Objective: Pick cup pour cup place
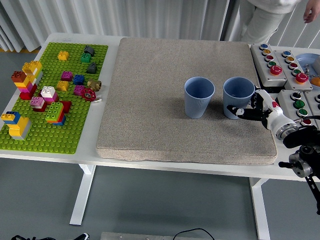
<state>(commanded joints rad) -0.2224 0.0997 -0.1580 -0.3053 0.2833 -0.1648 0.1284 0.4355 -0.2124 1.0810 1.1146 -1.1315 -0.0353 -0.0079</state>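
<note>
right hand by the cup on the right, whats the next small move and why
Probably close the fingers fully around the right cup and lift it a little. The right hand is already at its lower right side with fingers curling round the wall, and the cup stands upright on the grey mat. The left cup stands close beside it, ready as the pour target.
</note>
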